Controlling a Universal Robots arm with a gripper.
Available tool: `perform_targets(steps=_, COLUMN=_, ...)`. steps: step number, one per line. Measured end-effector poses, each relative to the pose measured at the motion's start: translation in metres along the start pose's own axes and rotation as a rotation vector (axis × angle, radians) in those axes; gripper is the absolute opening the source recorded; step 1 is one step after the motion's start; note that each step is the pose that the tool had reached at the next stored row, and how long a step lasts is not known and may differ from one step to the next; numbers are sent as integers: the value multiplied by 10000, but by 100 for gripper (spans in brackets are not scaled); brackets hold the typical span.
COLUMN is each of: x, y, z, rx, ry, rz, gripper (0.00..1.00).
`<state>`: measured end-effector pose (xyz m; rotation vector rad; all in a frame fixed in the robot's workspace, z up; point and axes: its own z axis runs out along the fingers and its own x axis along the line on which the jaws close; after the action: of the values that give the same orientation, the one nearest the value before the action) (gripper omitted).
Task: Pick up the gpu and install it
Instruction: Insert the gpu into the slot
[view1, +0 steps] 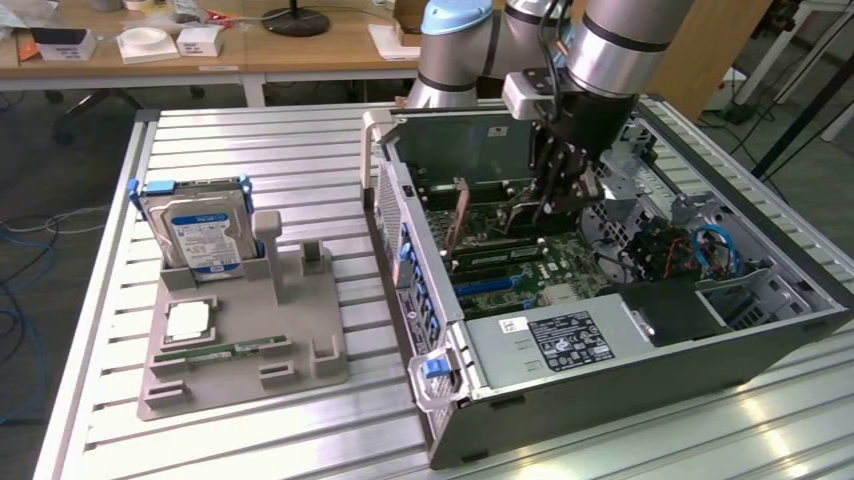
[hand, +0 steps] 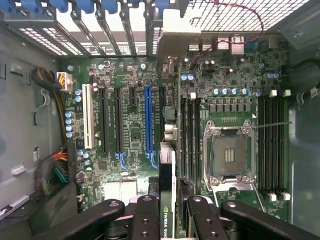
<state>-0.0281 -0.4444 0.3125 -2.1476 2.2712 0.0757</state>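
The open computer case (view1: 747, 350) lies on the slatted table. My gripper (view1: 558, 200) reaches down into it over the motherboard (view1: 514, 270). The gripper (hand: 170, 220) is shut on the gpu (hand: 168, 170), a thin dark card seen edge-on with an NVIDIA label between the two black fingers (hand: 145, 217). The card stands upright and runs toward the case's rear slot openings. It lies along a black expansion slot (hand: 162, 97) just beside the blue slot (hand: 148, 120). In the exterior view the gpu (view1: 507, 212) hangs below the fingers, its bracket end (view1: 461, 215) near the rear wall. I cannot tell whether it touches the slot.
A grey holder (view1: 247, 380) at the exterior view's left carries a hard drive (view1: 200, 225), a square chip (view1: 187, 318) and a green memory stick (view1: 220, 352). Inside the case are the power supply (view1: 561, 340), an empty processor socket (hand: 230, 155) and cable bundles (hand: 55, 170).
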Motion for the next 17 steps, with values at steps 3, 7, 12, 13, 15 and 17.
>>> perform_targets(steps=3, x=1, y=-1, z=23, rx=0, ry=19, rz=-29, gripper=26)
perform_targets(steps=7, x=2, y=-1, z=44, rx=-1, ry=24, rz=-53, gripper=26)
perform_targets(steps=12, x=2, y=-1, z=45, rx=-1, ry=23, rz=-54, gripper=26)
perform_targets(steps=13, x=2, y=-1, z=45, rx=-1, ry=23, rz=-54, gripper=26)
perform_targets(steps=15, x=2, y=-1, z=45, rx=-1, ry=23, rz=-54, gripper=26)
perform_targets(steps=17, x=2, y=-1, z=45, rx=-1, ry=23, rz=-54, gripper=26)
